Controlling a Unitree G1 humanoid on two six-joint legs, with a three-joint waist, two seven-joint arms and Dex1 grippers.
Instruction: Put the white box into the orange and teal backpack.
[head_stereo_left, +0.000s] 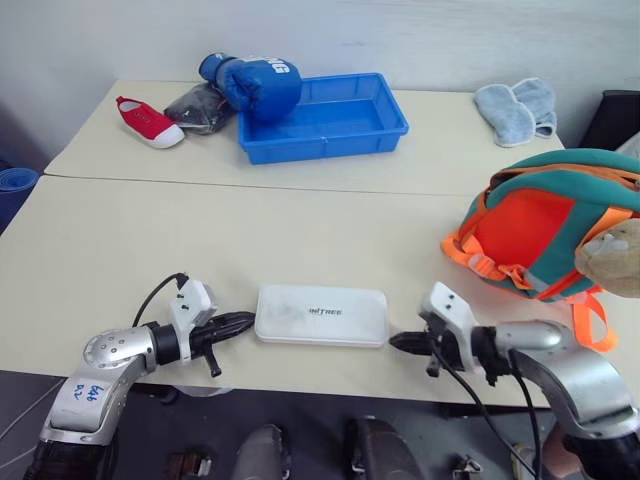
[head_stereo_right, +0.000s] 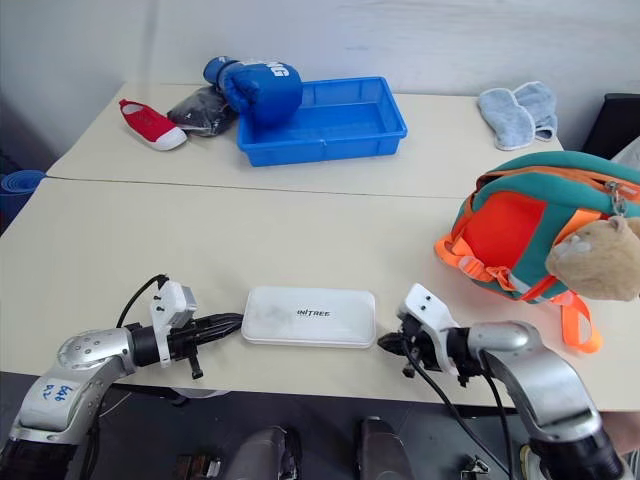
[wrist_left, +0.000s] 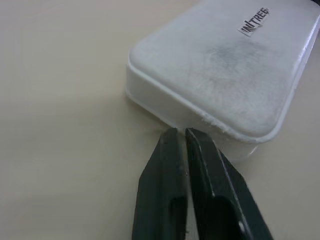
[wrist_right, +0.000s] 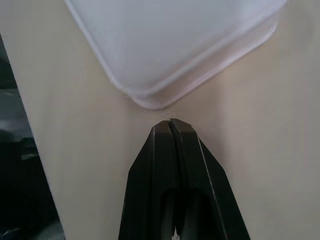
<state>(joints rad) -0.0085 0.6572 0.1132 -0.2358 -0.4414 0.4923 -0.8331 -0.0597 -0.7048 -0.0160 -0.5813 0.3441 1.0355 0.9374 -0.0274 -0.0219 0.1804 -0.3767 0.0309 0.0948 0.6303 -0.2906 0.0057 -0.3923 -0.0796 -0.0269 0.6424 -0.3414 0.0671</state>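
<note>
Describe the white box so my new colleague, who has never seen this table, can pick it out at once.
On the near beige table, close to its front edge, the white box lies flat between the left gripper and right gripper. It is a long, rounded-cornered white case with small dark lettering, unlike the blue tray at the back.

Closed right gripper at a corner of the white box

The two black fingers are pressed together, their tips just short of the box's rounded corner, apart from it. The box lies flat on the beige table, near its edge.
</note>
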